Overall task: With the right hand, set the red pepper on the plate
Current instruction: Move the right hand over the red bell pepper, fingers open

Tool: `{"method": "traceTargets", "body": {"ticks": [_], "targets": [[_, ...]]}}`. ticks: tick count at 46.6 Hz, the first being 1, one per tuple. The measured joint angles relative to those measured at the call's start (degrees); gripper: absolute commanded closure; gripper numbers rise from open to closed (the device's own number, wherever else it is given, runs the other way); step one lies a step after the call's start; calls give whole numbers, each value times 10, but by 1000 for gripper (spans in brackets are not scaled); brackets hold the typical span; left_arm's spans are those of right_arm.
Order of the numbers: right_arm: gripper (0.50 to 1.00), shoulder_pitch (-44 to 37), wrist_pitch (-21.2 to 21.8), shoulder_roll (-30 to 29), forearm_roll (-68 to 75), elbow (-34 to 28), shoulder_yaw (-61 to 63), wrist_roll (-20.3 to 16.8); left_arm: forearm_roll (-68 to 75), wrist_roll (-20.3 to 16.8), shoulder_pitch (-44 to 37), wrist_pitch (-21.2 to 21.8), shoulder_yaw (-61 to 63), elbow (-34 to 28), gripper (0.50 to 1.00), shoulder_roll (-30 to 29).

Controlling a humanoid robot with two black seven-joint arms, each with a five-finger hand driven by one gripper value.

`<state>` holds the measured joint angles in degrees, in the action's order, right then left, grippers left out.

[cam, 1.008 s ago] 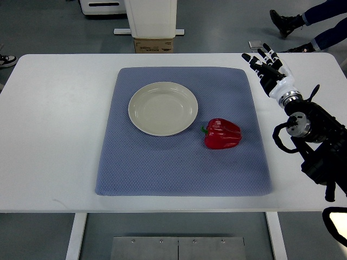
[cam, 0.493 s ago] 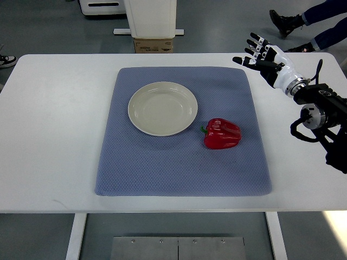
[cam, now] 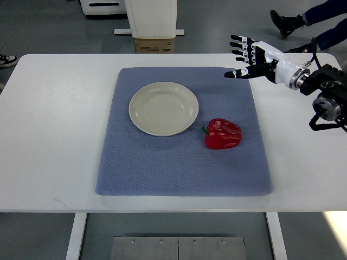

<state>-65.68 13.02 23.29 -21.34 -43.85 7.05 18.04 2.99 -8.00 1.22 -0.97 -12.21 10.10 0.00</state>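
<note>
A red pepper (cam: 223,134) with a green stem lies on the blue mat (cam: 181,162), right of centre. An empty cream plate (cam: 163,108) sits on the mat up and left of the pepper, a small gap between them. My right hand (cam: 245,54) comes in from the right edge and hovers over the mat's far right corner, fingers spread and holding nothing. It is well above and to the right of the pepper. The left arm is out of view.
The mat lies on a white table (cam: 59,135). A cardboard box (cam: 153,45) and a white stand stand beyond the far edge. A person's legs and shoes (cam: 287,21) show at top right, another shoe (cam: 6,59) at the left edge.
My right hand has swung left, from beside the mat's right side to over its far right corner, turning fingers leftward. Pepper and plate have not moved.
</note>
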Motion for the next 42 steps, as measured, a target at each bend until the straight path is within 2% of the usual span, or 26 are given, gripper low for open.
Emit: {"method": "traceTargets", "body": {"ticks": [10, 21, 42], "targets": [[509, -67, -1, 38, -1, -70, -121, 27, 0, 0, 0, 0, 0, 0, 500, 0], [517, -107, -7, 65, -6, -132, -206, 48, 0, 0, 0, 0, 0, 0, 500, 0], [546, -160, -23, 85, -11, -214, -304, 51, 0, 0, 0, 0, 0, 0, 500, 0]]}}
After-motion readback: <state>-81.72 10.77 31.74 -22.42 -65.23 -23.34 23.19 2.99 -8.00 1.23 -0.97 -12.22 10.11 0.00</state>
